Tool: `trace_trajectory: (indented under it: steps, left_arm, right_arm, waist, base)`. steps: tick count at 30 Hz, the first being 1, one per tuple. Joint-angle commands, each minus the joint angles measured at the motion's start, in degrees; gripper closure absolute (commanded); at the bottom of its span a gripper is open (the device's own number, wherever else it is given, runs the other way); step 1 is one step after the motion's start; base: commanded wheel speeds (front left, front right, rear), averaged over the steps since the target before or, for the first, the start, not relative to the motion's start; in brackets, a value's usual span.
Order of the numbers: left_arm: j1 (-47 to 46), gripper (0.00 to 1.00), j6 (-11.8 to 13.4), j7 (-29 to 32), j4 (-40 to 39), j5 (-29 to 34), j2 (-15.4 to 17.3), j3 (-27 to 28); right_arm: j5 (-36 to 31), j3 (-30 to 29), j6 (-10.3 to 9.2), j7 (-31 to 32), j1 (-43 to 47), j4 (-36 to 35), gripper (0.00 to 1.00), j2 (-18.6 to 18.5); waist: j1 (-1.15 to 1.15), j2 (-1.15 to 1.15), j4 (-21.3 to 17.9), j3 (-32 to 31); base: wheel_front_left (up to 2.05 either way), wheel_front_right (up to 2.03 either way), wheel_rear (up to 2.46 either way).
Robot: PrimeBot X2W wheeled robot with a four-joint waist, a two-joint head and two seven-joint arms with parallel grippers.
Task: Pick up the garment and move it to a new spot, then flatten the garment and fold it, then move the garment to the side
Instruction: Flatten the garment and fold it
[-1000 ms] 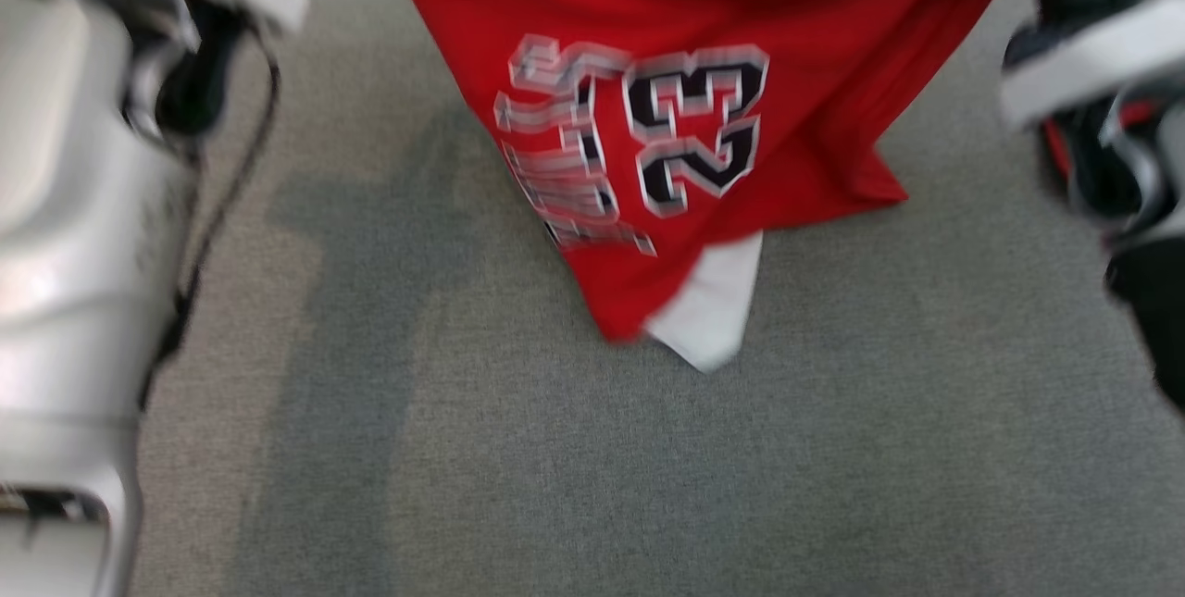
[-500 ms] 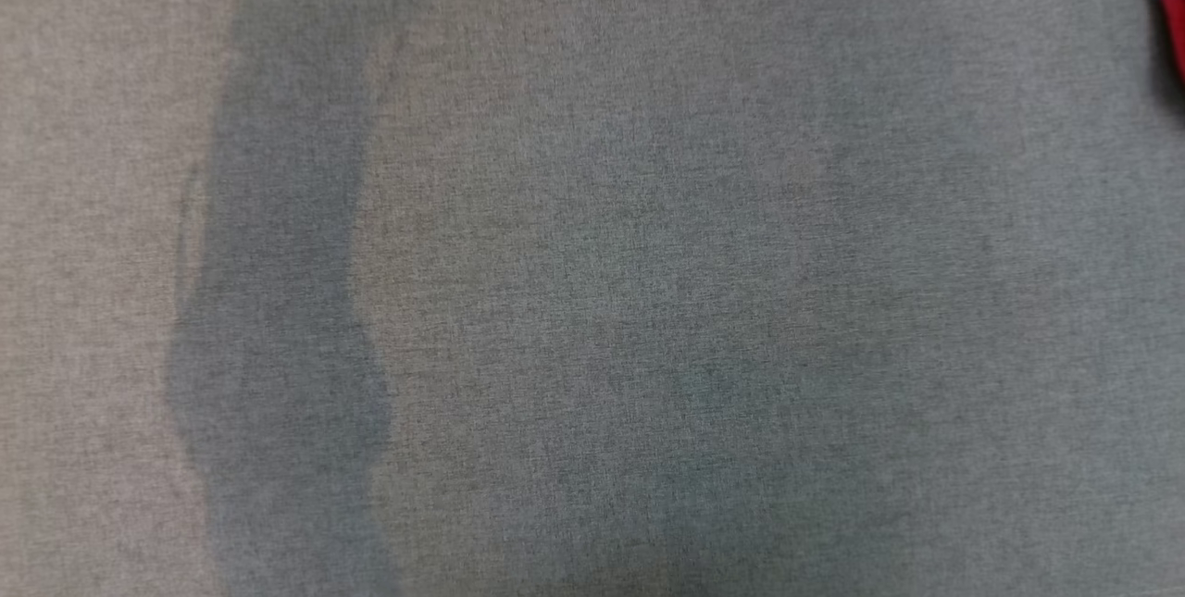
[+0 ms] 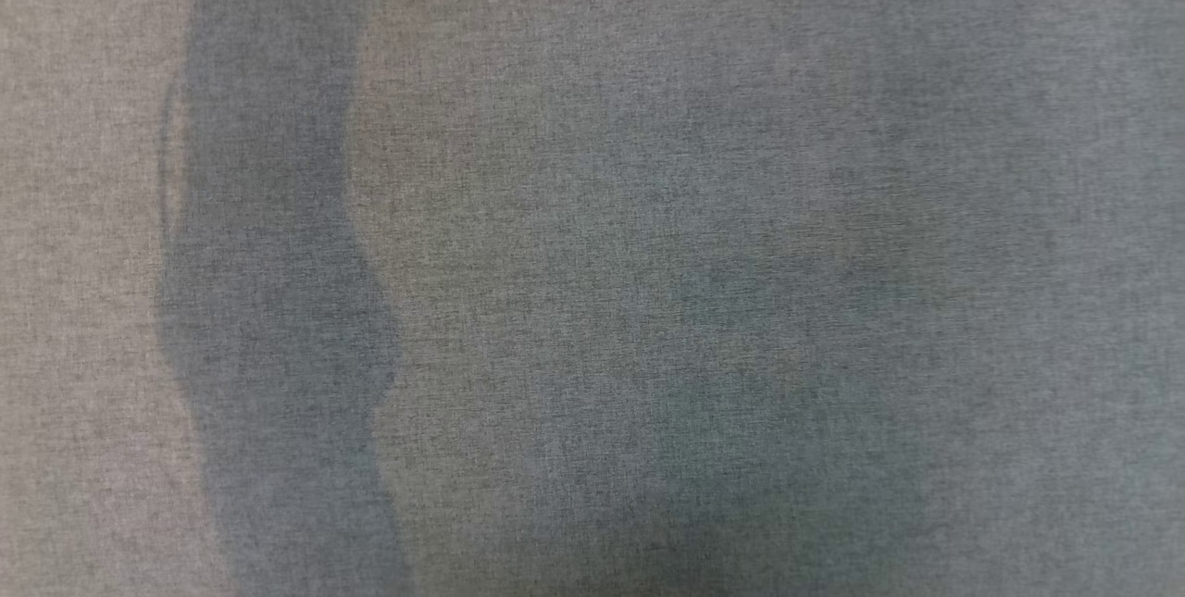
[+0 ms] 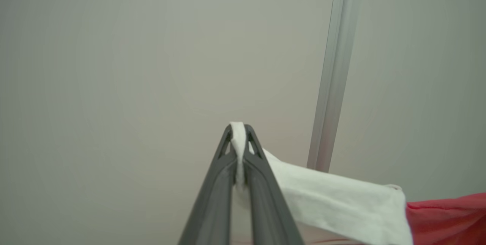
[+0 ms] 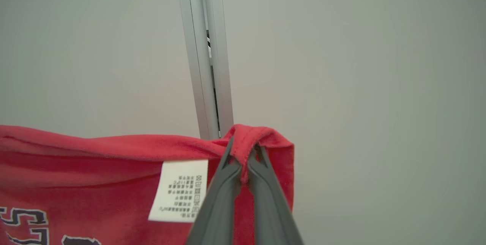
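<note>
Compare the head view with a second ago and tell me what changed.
The head camera has swung: a second ago it framed the red garment hanging between both arms, then just a red edge at right; now it looks at the grey surface and a shadow band. Unchanged: left claw shut on the white trim, right claw shut on the red hem.

One garment (image 5: 76,150) — two pincers (image 4: 238,128) (image 5: 245,150), one care label (image 5: 178,190).

care label (image 5: 178,191): print too small to read | garment (image 5: 76,176): lettering cut off, unreadable
</note>
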Motion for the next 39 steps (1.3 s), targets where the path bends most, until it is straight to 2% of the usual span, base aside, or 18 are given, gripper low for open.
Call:
trace_trajectory:
  steps: [1, 8, 13, 17, 20, 25, 31, 39]
  left_arm:
    - [-0.9, 1.00, -0.2, -0.6, 0.4, -0.3, 0.0, -0.1]
    - [3.7, 1.00, -0.5, -4.3, 2.1, -2.4, -1.8, -0.1]
    - [13.5, 1.00, -0.5, -7.6, -0.8, -3.9, -2.1, -1.9]
    - [25.0, 1.00, -0.5, -8.6, -5.5, -5.5, -1.9, -2.2]
    - [33.6, 1.00, -0.5, -8.8, -10.5, -6.4, -1.1, -0.1]
    - [50.3, 1.00, 1.4, -8.8, -21.8, -5.8, -1.4, 3.8]
    - [69.7, 1.00, 4.1, -8.9, -33.6, -6.3, -3.3, 7.1]
    - [90.1, 1.00, 5.7, -8.9, -41.7, -6.9, -4.6, 8.9]
  right_arm:
    - [0.5, 0.3, -0.01, -0.8, -0.1, 0.5, 1.00, -0.3]
    - [3.5, 3.5, -0.01, -2.8, 4.2, 0.5, 1.00, -0.3]
    - [7.0, 5.7, -0.01, -4.5, 12.8, -3.1, 1.00, -0.2]
    - [9.7, 6.2, 0.00, -5.0, 21.7, -7.2, 1.00, -1.0]
    - [10.5, 4.0, 0.00, -5.1, 29.3, -11.6, 1.00, -2.0]
    - [9.3, -0.2, 0.00, -5.0, 44.3, -18.6, 1.00, -2.7]
    - [8.0, -2.4, 0.00, -5.0, 61.5, -25.2, 1.00, -3.4]
    - [7.4, -4.3, 0.00, -5.1, 77.8, -29.2, 1.00, -2.3]
  waist:
    - [0.00, 0.00, 0.3, 0.4]
    - [0.00, 0.00, 0.6, -0.2]
    - [0.00, 0.00, -0.2, -3.7]
    - [0.00, 0.00, -0.5, -7.4]
    - [0.00, 0.00, -0.4, -10.0]
    - [0.00, 0.00, 0.4, -14.0]
    - [0.00, 0.00, 1.5, -18.3]
    - [0.00, 0.00, 1.7, -23.6]
  base:
    - [0.00, 0.00, 0.00]
    - [0.00, 0.00, 0.00]
    - [0.00, 0.00, 0.00]
    - [0.00, 0.00, 0.00]
    - [0.00, 0.00, 0.00]
    - [0.00, 0.00, 0.00]
    - [0.00, 0.00, 0.00]
    - [0.00, 0.00, 0.00]
